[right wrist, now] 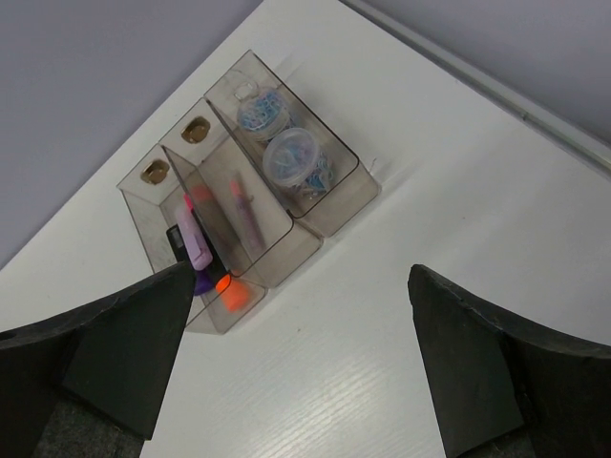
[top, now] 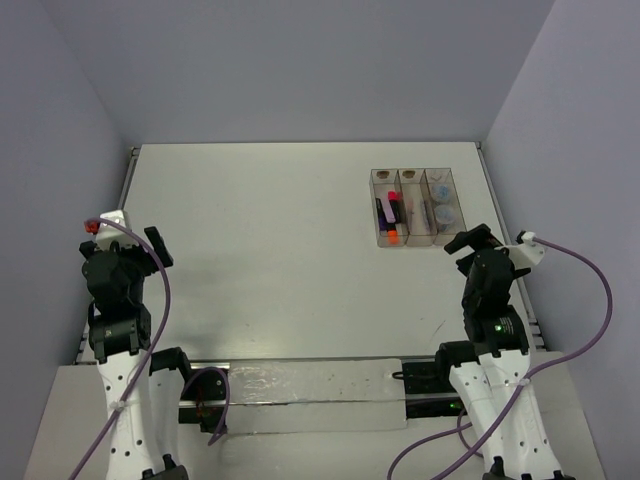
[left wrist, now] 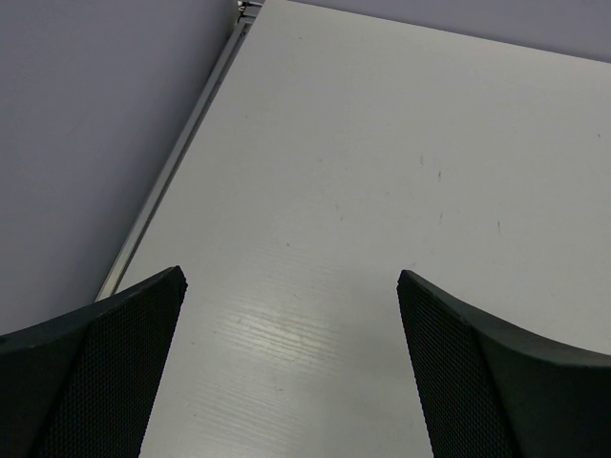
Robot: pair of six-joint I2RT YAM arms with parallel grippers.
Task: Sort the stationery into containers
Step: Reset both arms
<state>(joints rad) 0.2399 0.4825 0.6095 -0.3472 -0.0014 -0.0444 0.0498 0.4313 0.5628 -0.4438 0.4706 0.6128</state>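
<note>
The three joined clear bins [top: 412, 207] stand at the back right of the table, and show in the right wrist view [right wrist: 315, 205]. The left bin holds black highlighters [top: 391, 215] with orange [right wrist: 230, 295] and purple ends, and a pale pink block [right wrist: 195, 239]. The middle bin holds thin pink-grey sticks [right wrist: 244, 208]. The right bin holds two clear bluish pots [right wrist: 290, 158]. My right gripper [top: 469, 239] [right wrist: 301, 277] is open and empty, just in front of the bins. My left gripper [top: 157, 246] [left wrist: 291, 281] is open and empty over bare table at the far left.
A metal rail [left wrist: 181, 153] runs along the table's left edge by the grey wall. Another rail [right wrist: 496, 86] edges the table's right side. A clear plate [top: 300, 395] lies between the arm bases at the near edge.
</note>
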